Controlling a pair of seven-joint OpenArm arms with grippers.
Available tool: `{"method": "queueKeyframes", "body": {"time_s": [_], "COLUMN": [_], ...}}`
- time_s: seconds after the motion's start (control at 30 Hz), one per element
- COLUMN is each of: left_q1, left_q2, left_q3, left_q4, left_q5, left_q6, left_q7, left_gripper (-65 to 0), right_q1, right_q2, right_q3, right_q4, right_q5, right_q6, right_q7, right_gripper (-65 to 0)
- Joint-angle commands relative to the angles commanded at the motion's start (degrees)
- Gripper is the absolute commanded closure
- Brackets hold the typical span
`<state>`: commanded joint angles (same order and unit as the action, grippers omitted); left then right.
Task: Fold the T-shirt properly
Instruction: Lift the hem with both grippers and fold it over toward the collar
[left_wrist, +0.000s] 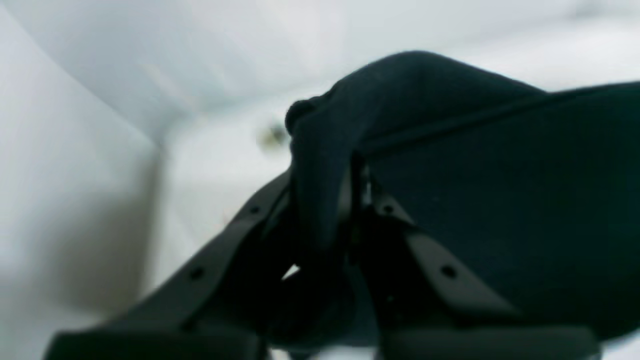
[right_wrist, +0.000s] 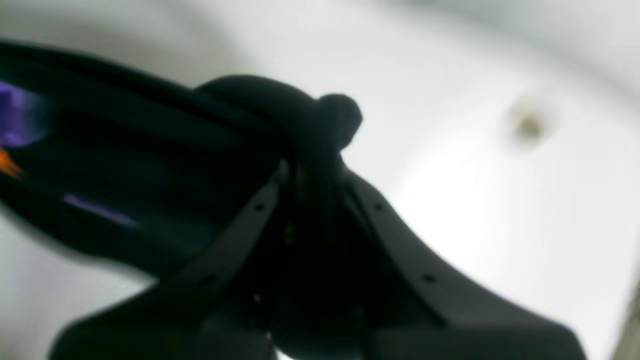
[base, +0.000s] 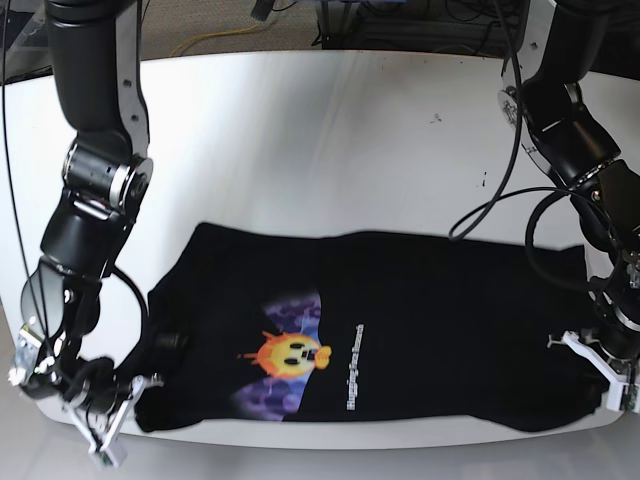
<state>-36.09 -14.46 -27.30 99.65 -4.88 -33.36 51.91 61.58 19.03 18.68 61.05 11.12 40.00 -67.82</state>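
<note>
- The T-shirt (base: 400, 330) is held stretched out above the white table (base: 330, 140), print side up, its long axis running left to right along the near edge.
- The face print (base: 290, 352) sits left of the shirt's centre, turned sideways; the white text (base: 352, 364) runs beside it.
- The left gripper (left_wrist: 350, 175) is at the near right corner of the shirt. Its jaws are pressed together on a bunched fold of black cloth, raised clear of the table in the wrist view.
- The right gripper (right_wrist: 312, 165) is at the near left corner. Its jaws are likewise closed on a knot of cloth; purple and orange print shows in that wrist view at the left edge.
- Step in hand, as judged: both near corners are pinched and the whole shirt is lifted and being swung out, to be laid down on the table.
- The far edge appears off the table, swinging in the air.
- Next move calls for: lowering both corners evenly, bringing them to the table at matched pace, and keeping the edge between them taut so the cloth lays down without a wrinkle.
- Risk: uneven travel would skew the shirt.
</note>
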Motion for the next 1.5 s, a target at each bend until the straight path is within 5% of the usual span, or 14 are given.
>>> {"method": "queueKeyframes", "body": {"time_s": [0.27, 0.37, 0.87, 1.0, 1.13, 1.5], "left_q1": [-6.3, -5.9, 16.1, 24.4, 33.0, 49.1], "left_q2": [-2.2, -2.6, -2.3, -2.3, -2.2, 0.3], "left_q3": [0.4, 1.7, 2.0, 2.0, 1.7, -7.1], "left_q4": [4.2, 4.0, 6.9, 9.0, 9.3, 9.2], "left_q5": [-0.4, -0.4, -0.6, -0.6, -0.5, -0.2], "left_q6": [0.0, -0.1, -0.5, -1.2, -6.6, -6.6], "left_q7": [0.3, 0.3, 0.1, 0.1, 0.0, 0.0], "left_gripper": [0.0, 0.0, 0.0, 0.0, 0.0, 0.0], "right_q1": [9.4, 7.7, -32.4, -41.3, -49.7, -66.8], "right_q2": [2.1, 3.1, 4.0, 1.9, 1.6, 2.0], "right_q3": [0.0, 0.1, 3.8, 7.3, 9.8, 10.8], "right_q4": [0.1, 3.3, 28.7, 29.5, 29.5, 29.5], "right_q5": [0.1, 1.8, 17.9, 18.6, 18.7, 27.3], "right_q6": [0.00, 0.00, 0.00, 0.00, 0.00, 0.00], "right_q7": [-11.9, -12.2, -12.2, -12.2, -12.2, -12.2], "right_gripper": [0.0, 0.0, 0.0, 0.0, 0.0, 0.0]}}
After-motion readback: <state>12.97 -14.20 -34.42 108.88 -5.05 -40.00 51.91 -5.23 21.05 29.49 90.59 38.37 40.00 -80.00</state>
